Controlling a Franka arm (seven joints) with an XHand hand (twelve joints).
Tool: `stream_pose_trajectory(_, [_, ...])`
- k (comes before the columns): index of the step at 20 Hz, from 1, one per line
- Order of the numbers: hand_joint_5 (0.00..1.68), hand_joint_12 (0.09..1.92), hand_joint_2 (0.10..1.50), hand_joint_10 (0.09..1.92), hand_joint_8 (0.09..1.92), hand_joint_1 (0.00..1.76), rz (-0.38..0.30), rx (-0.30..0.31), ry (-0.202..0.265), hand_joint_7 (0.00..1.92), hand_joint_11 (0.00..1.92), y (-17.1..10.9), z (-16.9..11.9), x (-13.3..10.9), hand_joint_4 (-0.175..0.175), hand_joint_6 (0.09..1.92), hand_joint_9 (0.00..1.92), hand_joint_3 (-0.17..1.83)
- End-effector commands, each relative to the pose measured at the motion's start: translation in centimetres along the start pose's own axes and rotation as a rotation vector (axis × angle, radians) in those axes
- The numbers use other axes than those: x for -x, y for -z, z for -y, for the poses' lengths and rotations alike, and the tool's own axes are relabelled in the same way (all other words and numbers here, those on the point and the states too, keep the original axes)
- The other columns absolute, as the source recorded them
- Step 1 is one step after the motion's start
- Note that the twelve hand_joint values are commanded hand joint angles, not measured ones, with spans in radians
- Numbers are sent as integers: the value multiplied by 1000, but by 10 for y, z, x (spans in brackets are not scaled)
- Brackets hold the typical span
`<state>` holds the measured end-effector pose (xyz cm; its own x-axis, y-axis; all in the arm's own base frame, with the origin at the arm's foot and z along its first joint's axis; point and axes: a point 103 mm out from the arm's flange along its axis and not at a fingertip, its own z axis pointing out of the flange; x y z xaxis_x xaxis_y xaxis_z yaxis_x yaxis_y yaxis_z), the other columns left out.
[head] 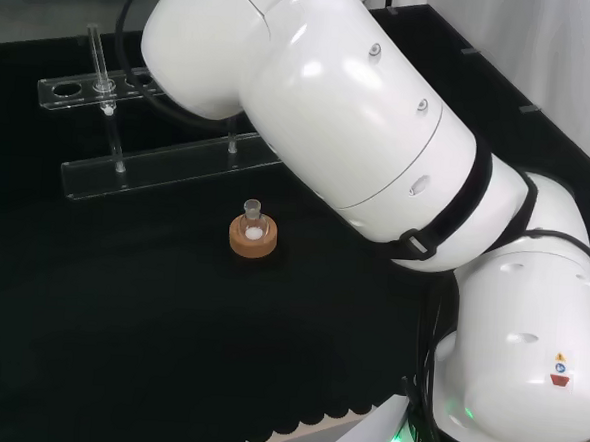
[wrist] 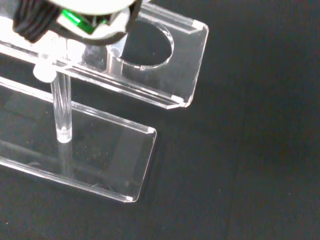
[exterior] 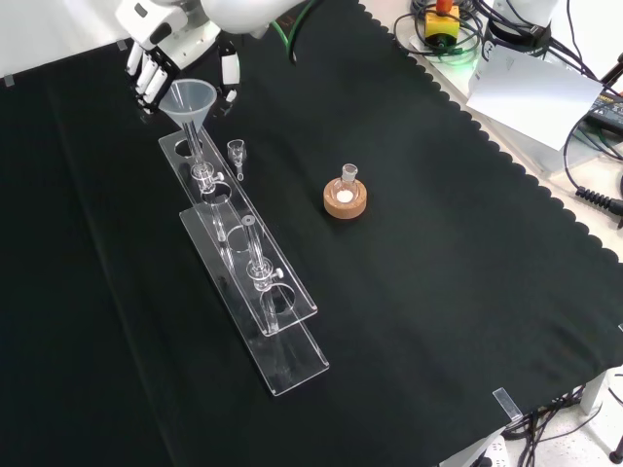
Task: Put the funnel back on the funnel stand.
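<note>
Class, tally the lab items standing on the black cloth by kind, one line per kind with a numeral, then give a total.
Clear funnel: 1
Clear acrylic funnel stand: 1
Small glass flask: 1
Cork ring: 1
Small loose glass piece beside the stand: 1
Glass stopcock tubes in the stand: 2
Total: 7

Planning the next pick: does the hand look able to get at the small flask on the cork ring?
Probably yes: the flask stands alone on open cloth, well clear of the stand, with nothing around it.

Hand (exterior: 161, 53) raised at cloth's far edge, fingers (exterior: 146, 78) curled downward
</note>
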<state>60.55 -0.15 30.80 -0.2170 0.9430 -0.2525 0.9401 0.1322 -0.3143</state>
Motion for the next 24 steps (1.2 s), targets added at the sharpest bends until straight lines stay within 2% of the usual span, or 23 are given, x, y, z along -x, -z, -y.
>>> stream_pose_trajectory(1, [702,1242,650,430,658,952,24,-43,-10,516,637,-9,0,-4,-2,730,944,673])
stream_pose_trajectory(4, [567,1260,643,455,675,939,-8,-79,-11,436,590,-14,0,-4,-23,710,856,672])
stream_pose_trajectory(6, [383,1305,625,502,674,889,-33,-92,-11,231,460,-16,3,-4,-43,523,650,660])
stream_pose_trajectory(9, [154,1433,618,657,345,790,-60,-104,-9,31,189,-18,8,-3,-62,151,226,575])
stream_pose_trajectory(11, [79,1469,619,724,161,754,-69,-113,-7,6,114,-19,13,-3,-61,87,85,527])
stream_pose_trajectory(12, [43,1476,621,677,87,732,-82,-124,-13,2,80,-18,16,-1,-56,87,43,483])
stream_pose_trajectory(14, [10,1469,625,503,87,696,-93,-123,-21,0,25,-16,23,0,-50,87,9,411])
stream_pose_trajectory(17, [0,1439,641,370,87,672,-73,-52,-17,0,2,-12,40,-4,-50,87,0,340])
stream_pose_trajectory(19, [0,1444,661,443,87,661,-76,-24,-17,0,0,-8,53,-8,-56,87,0,295])
stream_pose_trajectory(21, [1,1464,680,602,87,647,-89,6,-17,0,0,-5,70,-12,-62,87,0,270])
stream_pose_trajectory(24, [65,1501,706,737,87,624,-135,42,-17,67,8,-1,96,-19,-66,87,54,264])
